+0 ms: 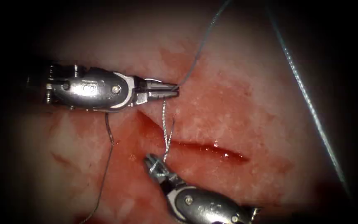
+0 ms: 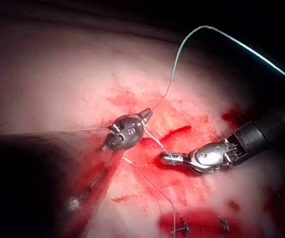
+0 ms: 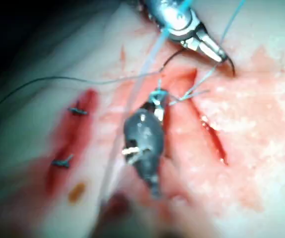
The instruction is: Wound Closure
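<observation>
While both tools sit at the cut's left end: one strand of thread is shared between them.
Tissue [image 1: 245, 103]: pale, wet with red fluid [image 1: 154, 132] around the wound.
Cut [image 1: 212, 148]: an open red slit running from centre toward four o'clock in the endoscope view.
Left tool [image 1: 175, 89]: enters from nine o'clock and lies level above the cut's left end. Its fingers [image 1: 162, 87] are pressed together on the thread at their very tip.
Right tool [image 1: 153, 162]: comes up from five o'clock, just below the cut. Its fingers [image 1: 159, 168] look narrow and pinch the same thread lower down.
Thread [image 1: 166, 124]: a short, nearly upright run between the two tools, seemingly kept taut by the opposed grips. From the left tool it climbs away toward one o'clock. A second length [image 1: 307, 99] crosses at three o'clock, and a darker strand [image 1: 106, 166] trails toward seven o'clock.
Needle: cannot be picked out with certainty. A small dark hook [image 3: 230, 67] just off the left tool's tip may be part of it; whether it sits in the tissue cannot be told.
Stitches [image 2: 182, 229]: short dark ties in a red patch, well apart from the tools.
</observation>
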